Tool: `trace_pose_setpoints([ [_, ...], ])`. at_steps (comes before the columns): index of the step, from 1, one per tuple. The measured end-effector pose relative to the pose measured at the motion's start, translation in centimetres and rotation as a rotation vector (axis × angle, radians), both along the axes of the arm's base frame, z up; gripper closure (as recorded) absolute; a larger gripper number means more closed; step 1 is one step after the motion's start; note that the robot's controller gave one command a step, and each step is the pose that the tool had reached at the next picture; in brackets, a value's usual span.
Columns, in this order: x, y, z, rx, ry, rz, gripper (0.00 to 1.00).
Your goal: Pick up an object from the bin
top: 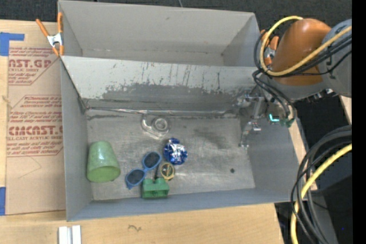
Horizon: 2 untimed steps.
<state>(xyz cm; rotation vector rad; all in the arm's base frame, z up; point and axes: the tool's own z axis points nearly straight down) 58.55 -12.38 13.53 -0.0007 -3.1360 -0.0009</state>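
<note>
My gripper [247,135] hangs over the bare right part of the bin floor, near the right wall, with nothing seen in it. The nearest loose thing is a crumpled blue and white ball [175,152], well to its left. Beside that ball lie a small round yellow and black thing [166,171] and a pair of blue sunglasses [143,170]. A clear plastic piece [155,124] lies further back, towards the middle of the floor.
A pale green cup [103,162] lies on its side at the front left. A green block [154,188] rests against the front wall. The arm with its orange cover and cables reaches in over the right rim.
</note>
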Motion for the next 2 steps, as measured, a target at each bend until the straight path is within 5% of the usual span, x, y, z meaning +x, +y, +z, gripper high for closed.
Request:
trace_pose_setpoints([
  [1, -3.7, 10.1, 1.0, 0.004, -0.004, -0.058, 0.0],
  [2, -5.5, 15.2, -1.2, 0.002, -0.004, 0.116, 0.0],
])
